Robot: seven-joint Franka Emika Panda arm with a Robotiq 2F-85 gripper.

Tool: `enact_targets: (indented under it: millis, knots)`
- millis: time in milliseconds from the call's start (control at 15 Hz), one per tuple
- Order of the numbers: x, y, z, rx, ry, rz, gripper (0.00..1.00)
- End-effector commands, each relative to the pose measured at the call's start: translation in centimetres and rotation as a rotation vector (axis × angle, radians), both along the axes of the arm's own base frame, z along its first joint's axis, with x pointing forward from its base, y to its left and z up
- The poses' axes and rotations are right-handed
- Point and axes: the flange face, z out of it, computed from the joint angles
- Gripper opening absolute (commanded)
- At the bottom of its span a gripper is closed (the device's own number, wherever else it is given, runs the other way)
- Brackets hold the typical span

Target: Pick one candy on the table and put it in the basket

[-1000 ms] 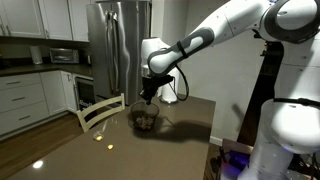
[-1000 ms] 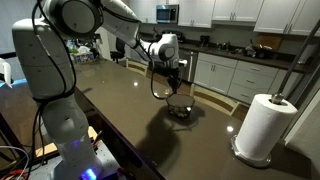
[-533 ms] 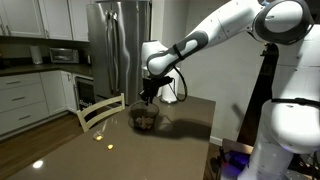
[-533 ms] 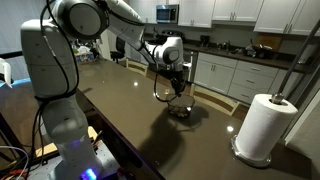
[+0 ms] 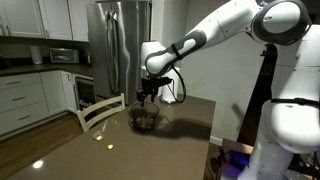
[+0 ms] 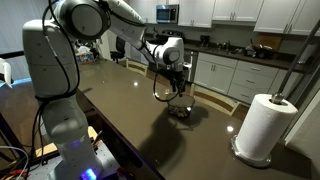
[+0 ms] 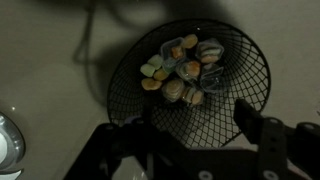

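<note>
My gripper (image 5: 148, 96) hangs just above the round dark wire basket (image 5: 147, 119) on the dark brown table (image 5: 170, 152). From the other side, the gripper (image 6: 178, 93) is over the basket (image 6: 180, 111) too. In the wrist view the gripper (image 7: 190, 130) is open, its dark fingers (image 7: 250, 115) spread over the near rim of the basket (image 7: 245, 60), with nothing between them. Several candies (image 7: 185, 70) lie heaped in the basket's bottom. Two tiny yellow candies (image 5: 110, 148) remain on the table nearer the camera.
A white paper-towel roll (image 6: 262, 127) stands on the table's end. A pale wooden chair (image 5: 100, 110) is pushed up to the table beside the basket. A steel fridge (image 5: 120, 45) and white kitchen cabinets (image 6: 215, 75) lie beyond.
The jaws have gone from shut to open over the basket. The arm has hardly moved.
</note>
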Motion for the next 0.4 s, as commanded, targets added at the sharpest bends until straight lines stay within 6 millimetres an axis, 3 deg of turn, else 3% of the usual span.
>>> enact_targets:
  millis: [0, 67, 333]
  knots:
    - [0.02, 0.04, 0.04, 0.005, 0.001, -0.002, 0.89]
    - [0.02, 0.06, 0.04, 0.006, 0.0, -0.002, 0.94]
    - [0.03, 0.06, 0.04, 0.007, 0.0, -0.003, 0.95]
